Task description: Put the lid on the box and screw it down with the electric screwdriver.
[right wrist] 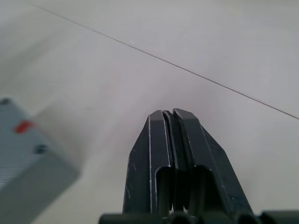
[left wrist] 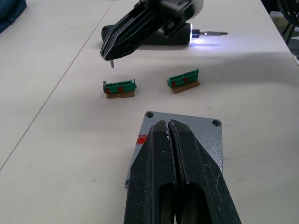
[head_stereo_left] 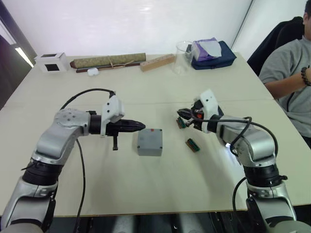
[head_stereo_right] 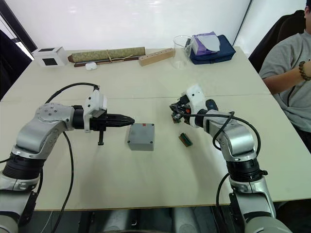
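The grey box (head_stereo_left: 148,147) sits mid-table with the lid (head_stereo_left: 150,136) lying on it, red mark up. My left gripper (head_stereo_left: 140,126) is shut and empty, its tips hovering over the lid's (left wrist: 205,140) edge nearest my left arm. My right gripper (left wrist: 110,52) hangs to the right of the box, shut on a small screw (left wrist: 111,64) that pokes out below its tips. The electric screwdriver (left wrist: 180,38) lies on the table behind that gripper, under my right forearm, with its bit (left wrist: 212,33) lit white.
Two green terminal blocks (head_stereo_left: 192,144) (head_stereo_left: 181,122) lie right of the box. Along the far edge stand a white cube (head_stereo_left: 51,62), an olive rolled bundle (head_stereo_left: 108,61), a wooden block (head_stereo_left: 158,62), a clear cup (head_stereo_left: 182,56) and a blue bag (head_stereo_left: 213,54). A person (head_stereo_left: 289,73) sits at the right.
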You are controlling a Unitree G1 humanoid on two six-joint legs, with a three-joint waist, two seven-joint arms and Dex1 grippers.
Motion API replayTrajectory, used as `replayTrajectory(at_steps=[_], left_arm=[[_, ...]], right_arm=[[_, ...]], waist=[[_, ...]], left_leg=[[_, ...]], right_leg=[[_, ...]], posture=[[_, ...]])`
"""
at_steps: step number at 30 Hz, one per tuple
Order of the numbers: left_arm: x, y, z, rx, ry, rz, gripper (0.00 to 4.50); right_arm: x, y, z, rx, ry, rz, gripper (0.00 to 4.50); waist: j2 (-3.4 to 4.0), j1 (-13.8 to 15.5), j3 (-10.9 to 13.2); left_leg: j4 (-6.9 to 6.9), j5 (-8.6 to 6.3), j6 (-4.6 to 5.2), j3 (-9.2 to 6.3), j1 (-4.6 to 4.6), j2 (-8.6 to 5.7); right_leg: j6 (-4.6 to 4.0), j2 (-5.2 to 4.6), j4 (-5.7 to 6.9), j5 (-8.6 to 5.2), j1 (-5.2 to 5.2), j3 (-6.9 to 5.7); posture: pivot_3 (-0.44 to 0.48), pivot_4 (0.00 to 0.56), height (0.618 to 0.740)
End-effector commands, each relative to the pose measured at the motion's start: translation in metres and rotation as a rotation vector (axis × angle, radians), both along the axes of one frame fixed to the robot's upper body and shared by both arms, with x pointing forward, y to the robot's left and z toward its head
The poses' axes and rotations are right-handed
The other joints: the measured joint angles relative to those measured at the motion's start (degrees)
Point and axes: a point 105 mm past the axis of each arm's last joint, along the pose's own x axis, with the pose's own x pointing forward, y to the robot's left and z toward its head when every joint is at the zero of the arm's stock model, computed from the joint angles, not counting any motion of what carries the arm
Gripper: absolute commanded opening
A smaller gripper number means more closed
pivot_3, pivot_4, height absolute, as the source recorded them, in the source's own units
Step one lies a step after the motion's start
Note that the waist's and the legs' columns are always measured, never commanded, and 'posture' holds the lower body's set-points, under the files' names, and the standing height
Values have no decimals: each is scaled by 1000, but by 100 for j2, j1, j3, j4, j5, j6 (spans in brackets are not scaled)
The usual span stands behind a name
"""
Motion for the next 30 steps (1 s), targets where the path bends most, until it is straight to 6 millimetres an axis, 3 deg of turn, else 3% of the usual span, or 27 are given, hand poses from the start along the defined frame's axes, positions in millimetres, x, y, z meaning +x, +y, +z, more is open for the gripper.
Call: replayTrajectory(at_steps=[1,10,30], left_arm=[[3,9,9,3,-51,30,0],[5,12,7,5,-57,48,0],[3,11,6,3,-69,55,0]], right_arm=[[-23,29,14,9,-27,142,83],[-38,46,-2,-13,17,216,83],[-27,41,-17,-74,25,192,83]], waist=[[0,0,0],[0,7,0],[0,1,0]], left_leg=[[0,0,0,0,0,0],[0,0,0,0,0,-1],[0,0,0,0,0,0]], right_leg=[[0,0,0,0,0,0],[0,-1,0,0,0,0],[0,0,0,0,0,0]], posture=[[0,150,736],[0,150,736],[0,150,736]])
